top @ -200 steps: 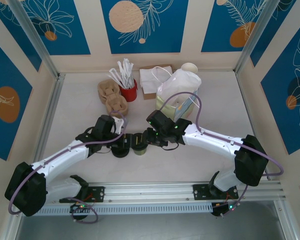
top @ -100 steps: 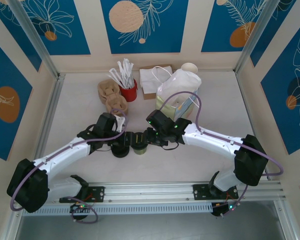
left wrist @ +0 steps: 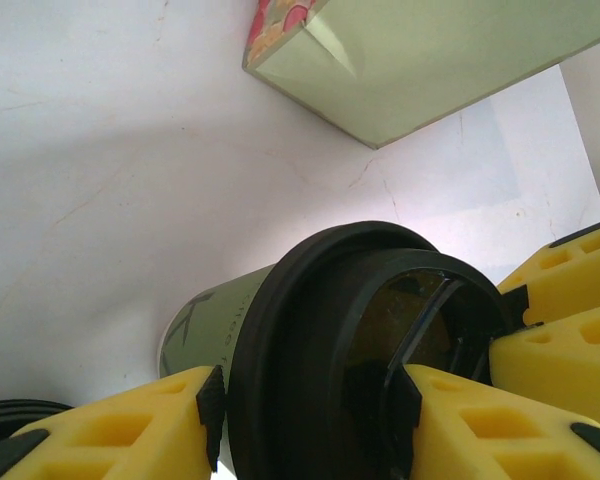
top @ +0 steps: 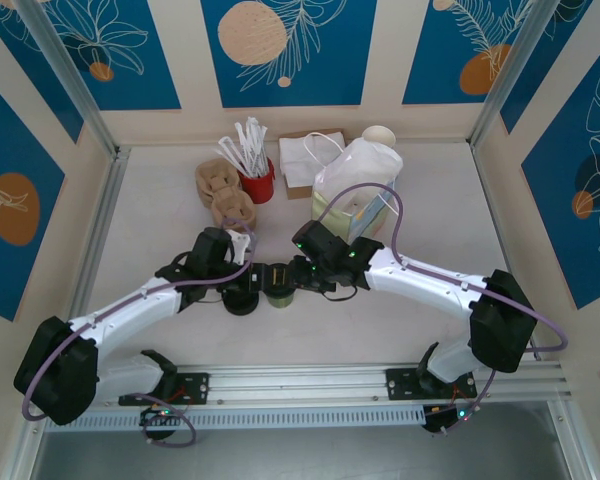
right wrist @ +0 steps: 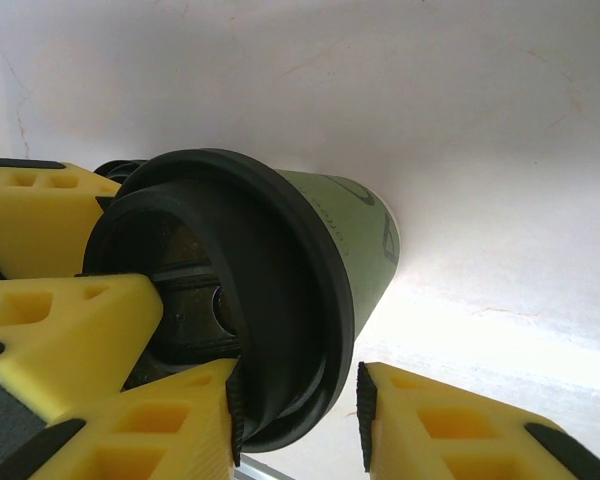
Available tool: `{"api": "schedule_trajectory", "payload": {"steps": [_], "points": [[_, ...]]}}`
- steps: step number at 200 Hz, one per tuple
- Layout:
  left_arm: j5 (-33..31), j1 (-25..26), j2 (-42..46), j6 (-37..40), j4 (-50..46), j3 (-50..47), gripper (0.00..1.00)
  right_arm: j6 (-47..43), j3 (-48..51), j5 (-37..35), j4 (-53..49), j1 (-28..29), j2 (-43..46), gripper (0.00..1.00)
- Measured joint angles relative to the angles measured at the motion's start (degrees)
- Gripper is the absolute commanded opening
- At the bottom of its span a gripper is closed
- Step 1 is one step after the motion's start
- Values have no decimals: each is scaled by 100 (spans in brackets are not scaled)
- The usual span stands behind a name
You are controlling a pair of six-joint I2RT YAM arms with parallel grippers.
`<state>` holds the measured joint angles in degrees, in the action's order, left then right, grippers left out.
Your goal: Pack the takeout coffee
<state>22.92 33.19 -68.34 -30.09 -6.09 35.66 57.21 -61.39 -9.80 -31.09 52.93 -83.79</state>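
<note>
Centrally, toward the near edge of the table, the takeout coffee cup is seen standing with its black lid on. The left gripper reaches in from nine o'clock and is clamped on that lid, with its pads pressed against the rim in the left wrist view, where the lid is cut off. A low pile of lids at the cup's nine o'clock is largely hidden beneath that gripper. From three o'clock the lid's edge is straddled by the right gripper; whether it is clenched cannot be told. A green paper bag stands near, at one o'clock. Open tabletop is left at six o'clock and along both side edges.
</note>
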Motion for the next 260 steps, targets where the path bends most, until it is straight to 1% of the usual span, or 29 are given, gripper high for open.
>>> {"api": "schedule_trajectory", "payload": {"steps": [49,133,191,228,260], "points": [[-11,0,52,22,-109,33,49,0,0,-7,-2,2,11,37],[-289,0,59,219,-1034,518,50,2,-205,-9,-341,20,44,40],[-400,0,26,378,-1440,831,53,-4,-424,-9,-542,-7,87,40],[-472,0,26,490,-1637,1141,55,-46,-566,-4,-623,-7,271,40],[-822,0,94,468,-1873,1451,58,-166,-723,98,-715,-7,625,41]]}}
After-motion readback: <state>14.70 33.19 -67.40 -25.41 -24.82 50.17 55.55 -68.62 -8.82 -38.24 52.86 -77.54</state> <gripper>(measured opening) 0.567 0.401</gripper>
